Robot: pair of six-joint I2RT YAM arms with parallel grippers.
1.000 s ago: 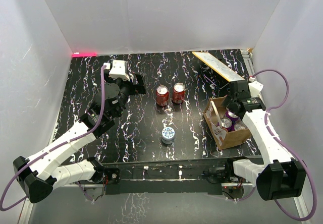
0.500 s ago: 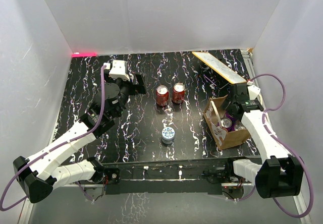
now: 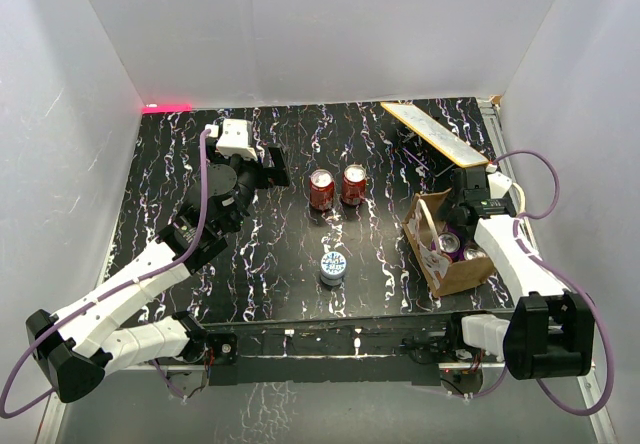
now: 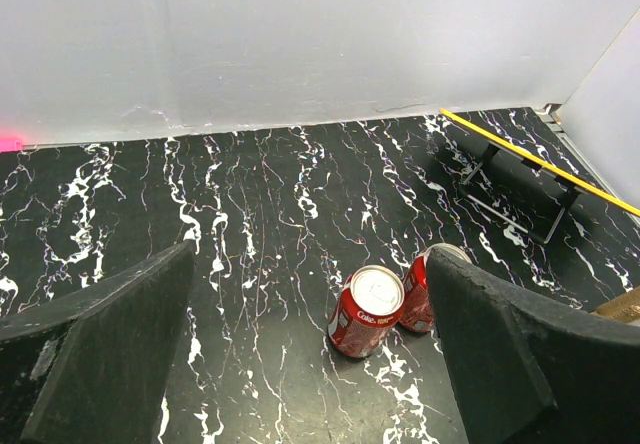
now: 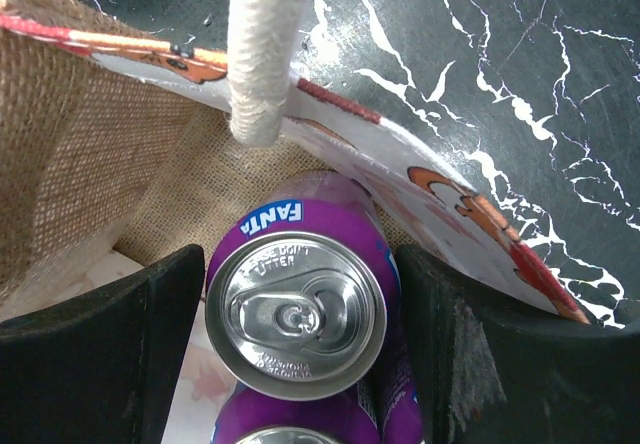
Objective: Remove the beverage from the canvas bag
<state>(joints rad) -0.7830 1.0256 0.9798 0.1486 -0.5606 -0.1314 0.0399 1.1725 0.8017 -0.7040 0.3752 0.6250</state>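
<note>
Bright, even overhead light with soft shadows; a red glow [image 3: 165, 107] tints the table's [image 3: 300, 264] far-left corner; wrist views are sharp.

Two red cans [image 3: 322, 191] side by side, a blue-grey can [image 3: 333, 266] apart, on black marbled table [image 3: 270, 264].

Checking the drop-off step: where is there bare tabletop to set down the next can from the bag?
Bare: the strip between the blue-grey can and the canvas bag, and the back centre behind the red cans. Crowded: the right side, between the bag and the tilted board; the left arm overhangs the left.
</note>
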